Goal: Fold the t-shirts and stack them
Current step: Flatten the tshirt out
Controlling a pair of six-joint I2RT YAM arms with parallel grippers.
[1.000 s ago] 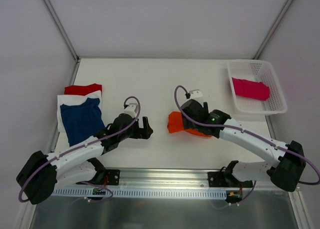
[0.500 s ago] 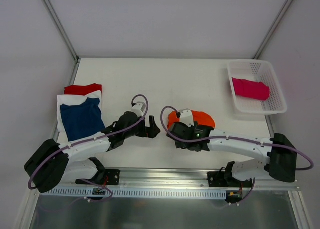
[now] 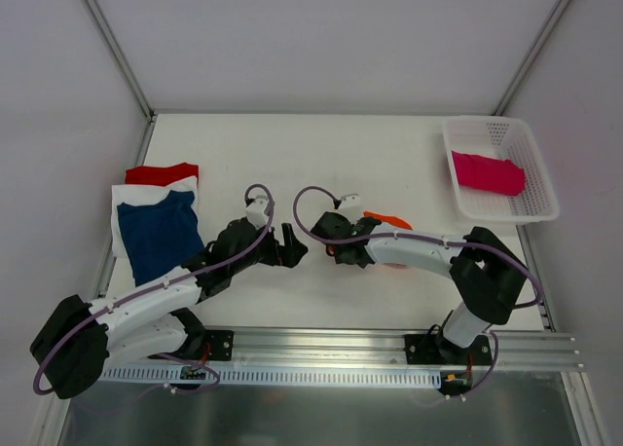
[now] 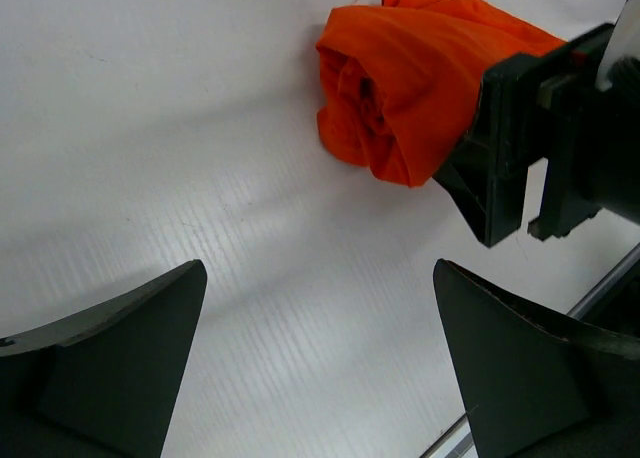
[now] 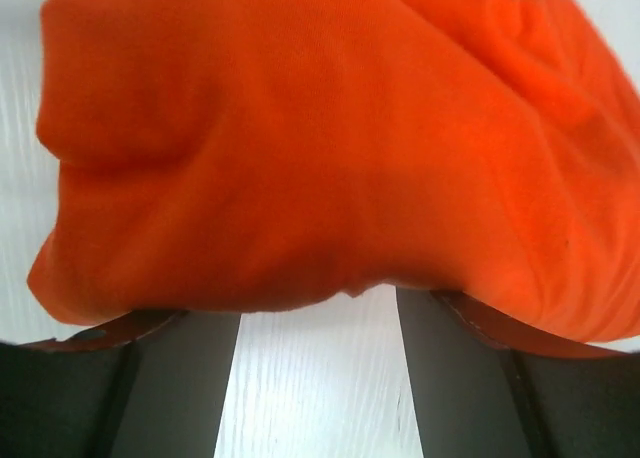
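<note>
The bright orange t-shirt (image 3: 387,218) lies bunched at the table's middle, mostly under my right arm. My right gripper (image 3: 343,238) is closing on its left end; in the right wrist view the orange cloth (image 5: 300,128) drapes over the narrowed fingers (image 5: 318,298). My left gripper (image 3: 292,246) is open and empty, just left of the bundle; its view (image 4: 315,308) shows the orange bundle (image 4: 420,78) ahead with the right gripper (image 4: 530,148) on it. A navy t-shirt (image 3: 161,234) lies folded on a white one (image 3: 125,198), over a red one (image 3: 161,173), at the left.
A white mesh basket (image 3: 541,212) at the back right holds a magenta pink t-shirt (image 3: 487,171). The metal rail (image 3: 321,344) runs along the near edge. The two grippers are close together at mid-table.
My right arm has swung its wrist leftward across the orange t-shirt, bunching it up. My left gripper has moved a little right toward the bundle, staying open.
</note>
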